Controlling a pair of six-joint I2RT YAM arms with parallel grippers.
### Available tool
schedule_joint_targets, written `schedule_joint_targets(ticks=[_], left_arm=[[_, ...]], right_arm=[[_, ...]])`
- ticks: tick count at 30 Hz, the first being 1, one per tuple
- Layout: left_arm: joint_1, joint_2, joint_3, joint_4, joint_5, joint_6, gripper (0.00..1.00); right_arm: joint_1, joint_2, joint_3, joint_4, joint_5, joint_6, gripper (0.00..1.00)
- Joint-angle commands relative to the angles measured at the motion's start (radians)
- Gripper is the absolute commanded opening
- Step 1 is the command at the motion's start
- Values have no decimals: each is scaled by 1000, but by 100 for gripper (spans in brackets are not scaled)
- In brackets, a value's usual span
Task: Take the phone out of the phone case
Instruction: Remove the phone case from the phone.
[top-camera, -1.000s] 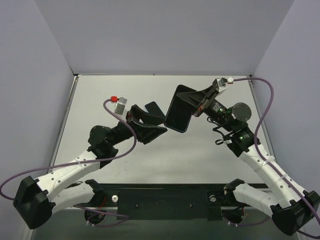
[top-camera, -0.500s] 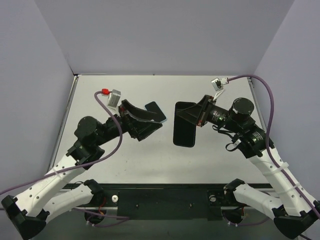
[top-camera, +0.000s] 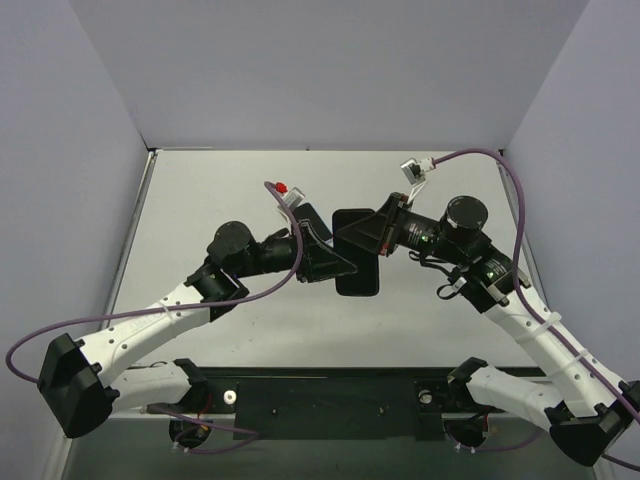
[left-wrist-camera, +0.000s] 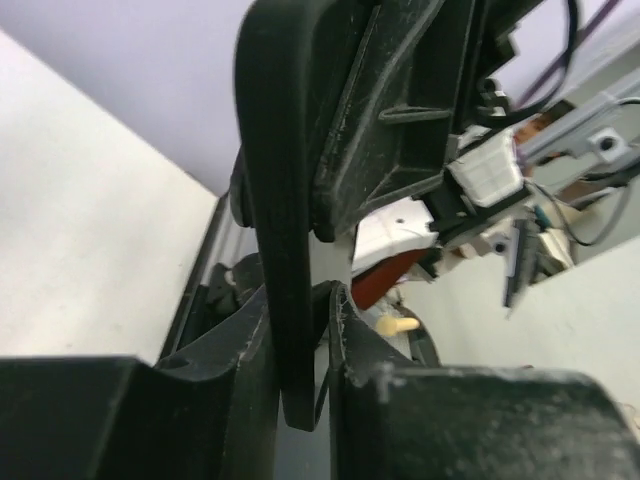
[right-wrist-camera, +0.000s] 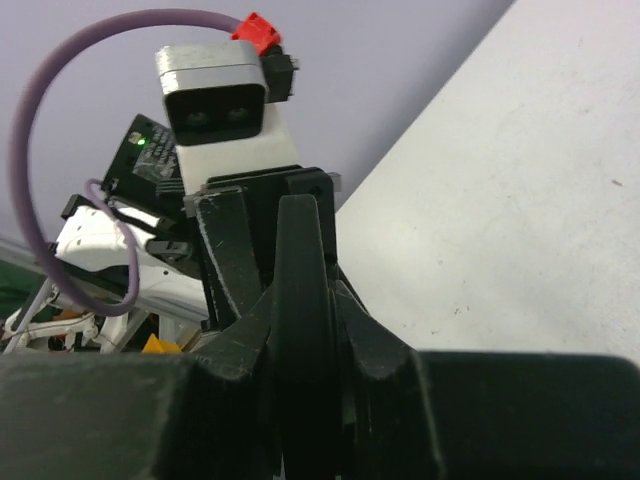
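Note:
The phone in its phone case (top-camera: 357, 258) is one black slab held up over the middle of the table; I cannot tell phone from case. My right gripper (top-camera: 380, 235) is shut on its upper right part, and the right wrist view shows the slab's edge (right-wrist-camera: 303, 250) pinched between both fingers. My left gripper (top-camera: 336, 262) straddles the slab's left edge (left-wrist-camera: 285, 220). One finger (left-wrist-camera: 225, 360) touches that edge, while a thin gap remains at the other finger (left-wrist-camera: 345, 330).
A small black flat piece (top-camera: 311, 214) lies on the table just behind the left gripper. Grey walls close the table (top-camera: 200, 200) on the left, back and right. The left wrist camera (right-wrist-camera: 215, 95) faces the right wrist camera at close range.
The left arm swung right and reached the slab, and its wide-open jaws narrowed around the left edge. The right gripper turned and shifted the slab slightly left, keeping its grip.

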Motion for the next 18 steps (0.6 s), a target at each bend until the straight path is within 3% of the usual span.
schedule_joint_targets(ticks=[1, 2, 4, 5, 7, 9, 13, 18], left_arm=[[3, 12, 8, 169, 39, -61, 12], [3, 12, 6, 181, 42, -67, 3], [9, -6, -1, 166, 21, -71, 0], [14, -37, -14, 158, 10, -62, 0], [31, -92, -40, 119, -47, -55, 0], [55, -149, -58, 89, -93, -58, 0], [97, -212, -87, 91, -122, -92, 0], [107, -217, -83, 137, -113, -132, 0]], right_arm=[[20, -15, 2, 144, 10, 36, 0], [20, -20, -2, 141, 13, 36, 0], [18, -21, 3, 107, 14, 24, 6], [9, -20, 5, 72, 11, 18, 25], [1, -32, -14, 61, -32, 18, 44], [-11, -58, -46, 58, -50, 27, 53], [1, -86, -116, 116, -119, 58, 54], [20, -97, -173, 242, -159, 122, 36]])
